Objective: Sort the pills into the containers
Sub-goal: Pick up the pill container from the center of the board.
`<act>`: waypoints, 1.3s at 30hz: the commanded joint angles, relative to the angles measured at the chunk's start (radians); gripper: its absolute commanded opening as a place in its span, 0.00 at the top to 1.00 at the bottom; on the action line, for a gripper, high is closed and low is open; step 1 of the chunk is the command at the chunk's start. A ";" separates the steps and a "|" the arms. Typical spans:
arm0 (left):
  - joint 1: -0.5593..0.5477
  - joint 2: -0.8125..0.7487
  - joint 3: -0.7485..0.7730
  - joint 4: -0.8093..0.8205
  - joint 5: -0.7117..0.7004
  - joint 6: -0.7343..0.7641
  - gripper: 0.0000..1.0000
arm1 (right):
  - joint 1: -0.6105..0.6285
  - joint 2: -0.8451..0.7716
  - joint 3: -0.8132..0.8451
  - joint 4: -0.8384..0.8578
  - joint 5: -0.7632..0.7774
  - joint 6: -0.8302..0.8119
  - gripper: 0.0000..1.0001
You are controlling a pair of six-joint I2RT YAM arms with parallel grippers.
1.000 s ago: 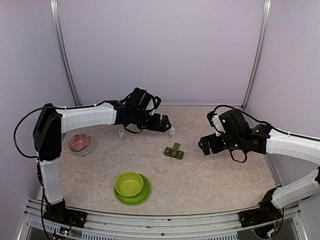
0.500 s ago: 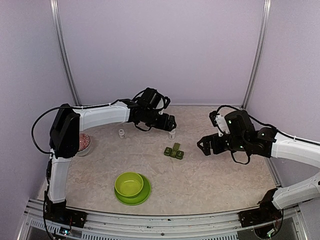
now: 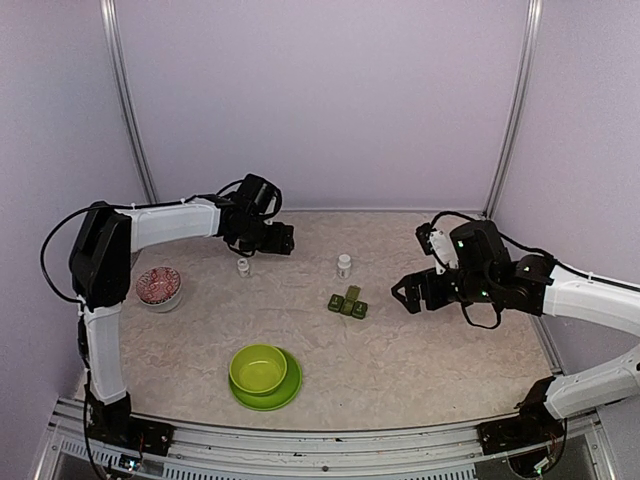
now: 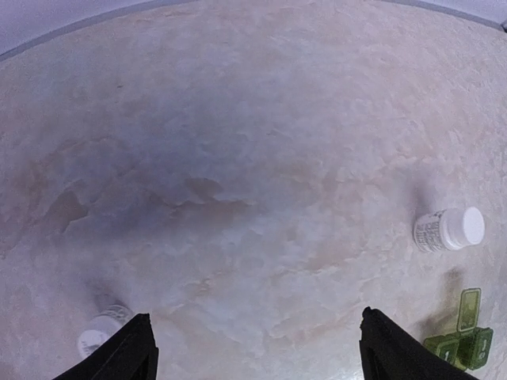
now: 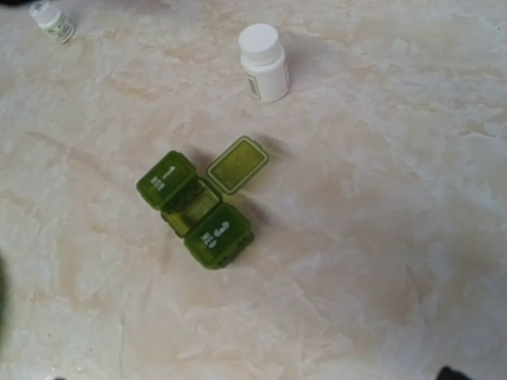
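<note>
Black left gripper (image 4: 253, 317) and right gripper (image 3: 405, 292) hover with jaws apart, empty; the dark green three-compartment plastic pill box (image 5: 196, 210) lies with its middle lid open.

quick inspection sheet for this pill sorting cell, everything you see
surface: marbled beige table, no loose pills seen
job's things: green pill box, middle lid open, 1 and 3 shut; white bottle beyond it, apart; small bottle farther left
clutter: lime bowl on plate; red-patterned dish
grippers: left gripper open, empty; right gripper open, empty
cables: black cable looped off each arm
surroundings: lilac walls, metal posts
</note>
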 commanded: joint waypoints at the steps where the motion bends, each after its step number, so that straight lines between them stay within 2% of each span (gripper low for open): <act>1: 0.037 -0.069 -0.015 -0.041 -0.081 -0.010 0.14 | -0.002 0.013 0.043 0.003 -0.009 -0.040 0.00; 10: 0.109 -0.085 -0.114 -0.041 -0.097 -0.026 0.20 | -0.002 0.031 0.050 0.028 -0.010 -0.074 0.01; 22: 0.134 -0.026 -0.125 -0.020 -0.110 -0.010 0.36 | -0.002 0.039 0.034 0.042 -0.010 -0.075 0.01; 30: 0.146 -0.014 -0.156 -0.013 -0.110 -0.006 0.39 | -0.002 0.059 0.042 0.048 -0.010 -0.076 0.01; 32: 0.147 -0.012 -0.163 -0.005 -0.104 -0.006 0.43 | -0.002 0.071 0.042 0.051 -0.010 -0.075 0.01; 39: 0.155 0.001 -0.162 0.001 -0.091 -0.001 0.48 | -0.002 0.086 0.044 0.064 -0.048 -0.071 0.01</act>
